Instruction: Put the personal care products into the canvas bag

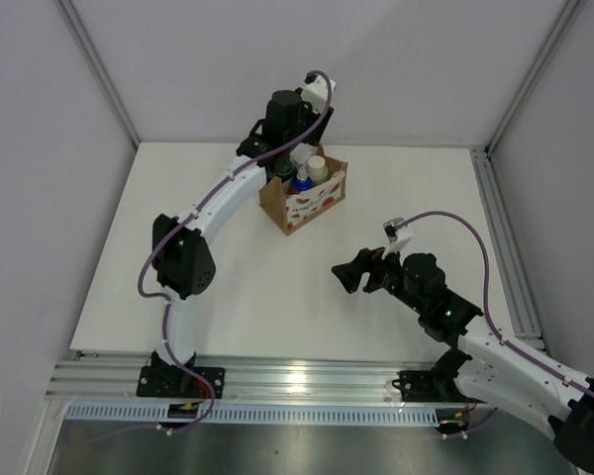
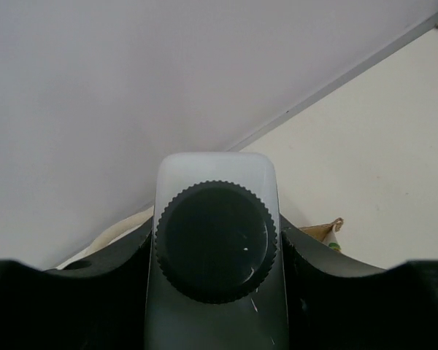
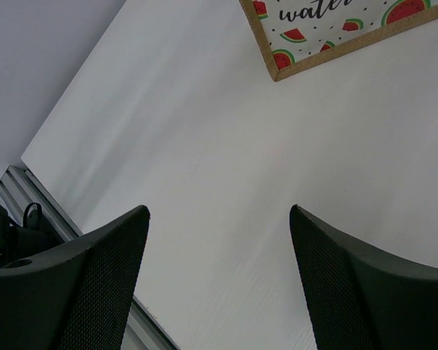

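My left gripper [image 1: 291,141] hangs over the canvas bag [image 1: 315,208] at the back of the table. It is shut on a translucent white bottle with a black cap [image 2: 216,240], which fills the left wrist view between the two dark fingers [image 2: 328,292]. Inside the bag stand a white-capped bottle [image 1: 318,166], a blue-capped bottle [image 1: 302,184] and a dark green one [image 1: 284,173]. My right gripper [image 1: 345,274] is open over bare table right of centre, with nothing between its fingers [image 3: 95,284]. The bag's watermelon-printed side [image 3: 336,25] shows at the top of the right wrist view.
The white tabletop [image 1: 406,188] is walled by grey panels at the back and sides. An aluminium rail [image 1: 297,381] runs along the near edge and another [image 1: 500,247] down the right side. The bag's brown rim [image 2: 323,232] peeks out beside the held bottle.
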Motion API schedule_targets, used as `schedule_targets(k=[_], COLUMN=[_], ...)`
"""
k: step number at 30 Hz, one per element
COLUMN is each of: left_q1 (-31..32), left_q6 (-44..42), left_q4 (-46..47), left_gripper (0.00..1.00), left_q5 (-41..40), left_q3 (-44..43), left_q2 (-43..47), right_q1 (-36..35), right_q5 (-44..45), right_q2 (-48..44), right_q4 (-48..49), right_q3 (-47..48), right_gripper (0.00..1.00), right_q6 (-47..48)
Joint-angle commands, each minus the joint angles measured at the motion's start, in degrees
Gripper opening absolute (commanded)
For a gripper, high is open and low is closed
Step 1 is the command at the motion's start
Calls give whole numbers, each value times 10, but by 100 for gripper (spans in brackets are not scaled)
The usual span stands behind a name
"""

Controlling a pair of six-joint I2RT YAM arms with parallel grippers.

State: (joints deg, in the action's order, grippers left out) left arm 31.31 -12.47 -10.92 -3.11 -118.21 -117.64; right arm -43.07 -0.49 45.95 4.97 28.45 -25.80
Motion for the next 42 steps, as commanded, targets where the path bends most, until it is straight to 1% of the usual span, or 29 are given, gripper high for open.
schedule_targets(k=[1,4,6,10,16,21,33,42], left_q1=[-7,-9,-9,-13,-18,-27,-32,-48], left_q6=[-44,-66,-85,-95,-74,-34,-30,2], left_q4=[127,169,182,195,194,179,157,151], left_gripper=[0,0,0,0,0,0,0,0], left_q5=[-18,-30,-42,-37,-14,19,63,108], left_q3=[-84,-51,-47,-42,-34,-33,-5,-2], left_q2=[1,-3,-8,-19,-29,-32,-16,-15], right_q1=[-3,-3,-3,-3,-3,-3,-3,-3], right_q5=[5,5,5,-5,-14,-12,-12,-15], right_q2=[5,4,3,6,9,5,6,5], right_q4=[13,9,12,16,18,16,16,17], right_q3=[28,30,28,28,28,28,28,28], right_gripper=[81,81,81,81,81,81,81,81], right_q6=[11,12,11,6,2,2,3,1])
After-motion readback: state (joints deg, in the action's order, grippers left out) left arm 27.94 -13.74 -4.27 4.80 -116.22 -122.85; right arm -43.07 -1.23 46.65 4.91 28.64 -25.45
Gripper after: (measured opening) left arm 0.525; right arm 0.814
